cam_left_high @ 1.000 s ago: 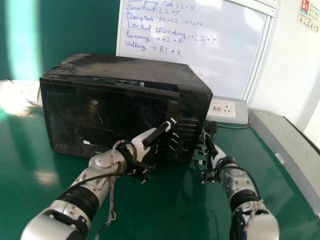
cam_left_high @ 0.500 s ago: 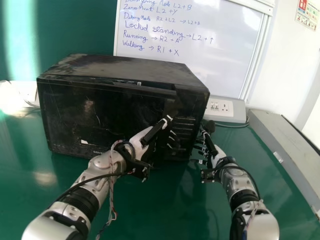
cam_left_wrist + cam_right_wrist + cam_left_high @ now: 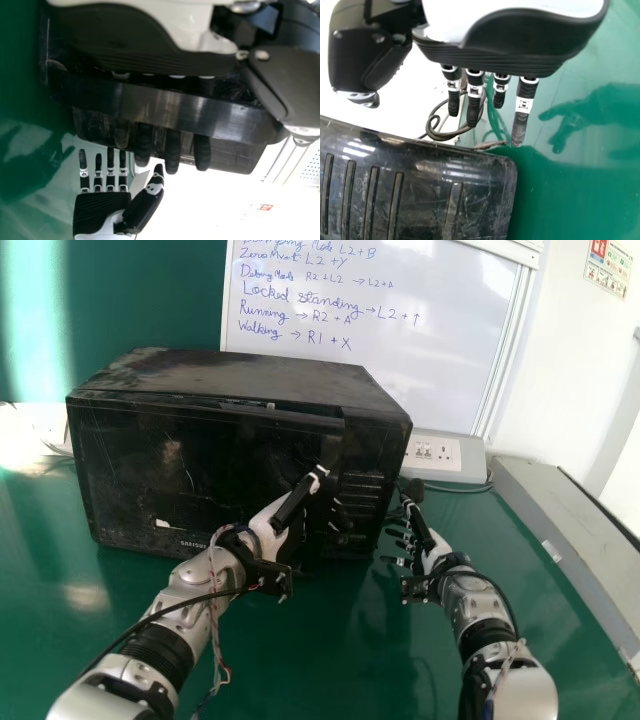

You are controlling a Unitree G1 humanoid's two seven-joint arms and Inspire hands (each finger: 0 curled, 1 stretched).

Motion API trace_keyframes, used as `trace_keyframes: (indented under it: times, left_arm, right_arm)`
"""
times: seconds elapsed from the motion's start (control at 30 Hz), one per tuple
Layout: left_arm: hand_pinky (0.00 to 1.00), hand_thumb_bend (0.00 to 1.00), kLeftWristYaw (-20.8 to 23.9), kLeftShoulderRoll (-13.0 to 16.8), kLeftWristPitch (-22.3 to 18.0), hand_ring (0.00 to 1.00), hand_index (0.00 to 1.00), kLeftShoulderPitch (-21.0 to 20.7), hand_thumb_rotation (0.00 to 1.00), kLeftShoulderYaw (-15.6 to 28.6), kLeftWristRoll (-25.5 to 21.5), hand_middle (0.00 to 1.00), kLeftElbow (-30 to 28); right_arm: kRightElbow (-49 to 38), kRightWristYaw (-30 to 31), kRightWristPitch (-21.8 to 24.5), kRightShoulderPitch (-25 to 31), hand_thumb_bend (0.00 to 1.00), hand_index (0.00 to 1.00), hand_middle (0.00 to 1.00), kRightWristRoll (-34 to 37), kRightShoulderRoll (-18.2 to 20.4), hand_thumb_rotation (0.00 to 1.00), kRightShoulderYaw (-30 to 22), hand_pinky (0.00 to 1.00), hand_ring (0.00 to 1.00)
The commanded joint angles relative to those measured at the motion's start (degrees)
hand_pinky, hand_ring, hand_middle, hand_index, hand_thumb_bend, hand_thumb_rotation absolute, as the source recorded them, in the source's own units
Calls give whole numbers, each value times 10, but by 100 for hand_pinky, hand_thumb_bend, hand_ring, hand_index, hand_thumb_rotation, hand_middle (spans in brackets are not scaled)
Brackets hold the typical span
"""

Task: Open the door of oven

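In the head view the black oven (image 3: 250, 375) stands on the green table, its door (image 3: 140, 470) slightly ajar along the right edge. My left hand (image 3: 266, 528) is at that edge, thumb across the door's front. In the left wrist view, the left hand (image 3: 120, 45) has its straight fingers passing behind the door's edge (image 3: 165, 107) and showing beyond it. My right hand (image 3: 435, 558) is just right of the oven's front corner, fingers extended. The right wrist view has the right hand (image 3: 520, 55) with straight fingers beside the oven's ribbed panel (image 3: 427, 195), apart from it.
A whiteboard (image 3: 400, 380) stands behind the oven, and a socket strip (image 3: 450, 455) with a cable (image 3: 465, 488) lies at the back right. A long grey box-like unit (image 3: 570, 530) runs along the table's right side.
The head view has turned slightly, with the oven now farther left in it. My left hand has shifted a little left relative to the oven. The right hand's fingers remain extended.
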Motion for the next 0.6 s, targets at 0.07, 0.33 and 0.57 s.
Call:
trace_keyframes:
  times: [0.07, 0.33, 0.57]
  left_arm:
    - [4, 52, -13, -32, -59, 10, 48, 26, 0, 12, -32, 45, -44]
    - [4, 52, -19, -31, -97, 9, 48, 59, 0, -19, -17, 46, -77]
    - [4, 52, -44, -40, -88, 9, 49, 101, 0, -26, -39, 46, -143]
  right_arm:
    - [0, -4, -1, -8, 76, 90, 86, 3, 2, 70, -2, 61, 70]
    - [1, -2, -1, -7, 81, 91, 86, 3, 0, 73, -2, 64, 71]
    - [3, 3, -3, -6, 80, 92, 86, 1, -4, 75, 0, 60, 69]
